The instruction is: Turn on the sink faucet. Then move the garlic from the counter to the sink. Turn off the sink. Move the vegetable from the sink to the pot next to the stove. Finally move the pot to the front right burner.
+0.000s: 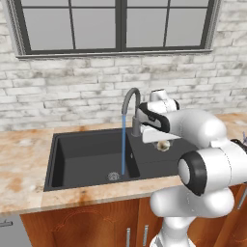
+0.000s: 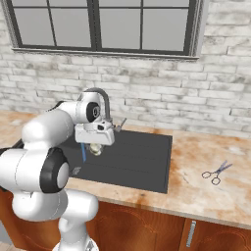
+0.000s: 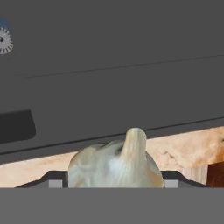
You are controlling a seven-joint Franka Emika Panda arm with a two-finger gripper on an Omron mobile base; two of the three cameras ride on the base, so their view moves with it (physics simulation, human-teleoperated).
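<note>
The garlic point(image 3: 114, 162) sits pinched between the two fingertips of the hand point(image 3: 114, 183), which are spread fairly wide around its belly; its pointed tip sticks out past them. In the left base view the garlic point(image 1: 164, 145) hangs under the hand point(image 1: 161, 140), above the flat black drainboard at the right side of the sink point(image 1: 62, 159), clear of anything beneath it.

As a judgement, the bulb is light and firm but papery, rounded and a little slick, so it could roll or slip if squeezed off-centre. Taking it across its widest part, as here, looks like the safest hold; the narrow tip offers nothing to grip. It should stand a short drop into the basin without harm.

The sink faucet point(image 1: 130, 103) rises just behind and to the left of the hand, with a blue stream point(image 1: 123, 144) falling from the spout to the basin floor near the round drain point(image 1: 113, 176). The arched spout and its small side lever point(image 2: 121, 122) are the nearest things to bump, so the likely path to the basin runs in front of the spout, not under its arch.

The basin is deep and bare, giving plenty of room to lower and let go. The surface point(image 2: 206, 196) runs along the front edge and widens toward the right end, where a pair of scissors point(image 2: 216, 172) lies well apart from the sink.
</note>
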